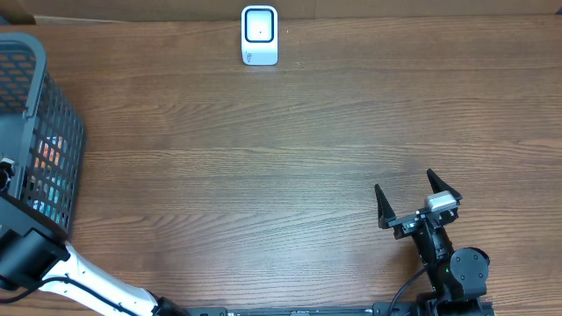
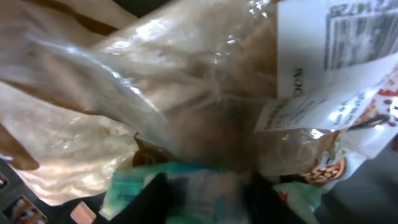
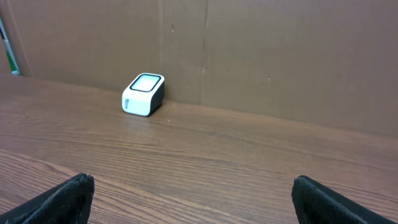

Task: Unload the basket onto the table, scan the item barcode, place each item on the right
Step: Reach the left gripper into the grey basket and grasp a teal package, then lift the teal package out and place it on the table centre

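- The left end effector [image 2: 211, 202] is down inside the basket [image 1: 54, 123]. Its dark fingers [image 2: 163, 200] blur at the bottom of the left wrist view with a teal-and-white packet [image 2: 205, 183] between them. I cannot tell whether they grip it or only flank it.
- The right end effector [image 1: 402, 180] stands wide and holds nothing, well apart from the basket, over the bare surface [image 1: 263, 175].
- The goods inside the basket look light, soft and crinkly. The packet lies under a clear plastic bag [image 2: 186, 93], a slick film likely to slide and crumple.
- A hold on a bunched edge or seam seems safer than one on a flat face. It should also leave any printed code uncovered.
- A white label [image 2: 357, 37] with dense print, perhaps a barcode, shows on a neighbouring pack.
- The scanner [image 1: 260, 35] sits well apart from the basket, at the far edge of the surface.
- Only the left wrist view shows the goods close up.
- The overhead view gives just the basket's mesh wall and the left arm [image 1: 88, 281] reaching in, and it hides that end effector.
- The right wrist view adds the scanner's slanted window and a cardboard wall [image 3: 280, 62] behind it, but no basket.
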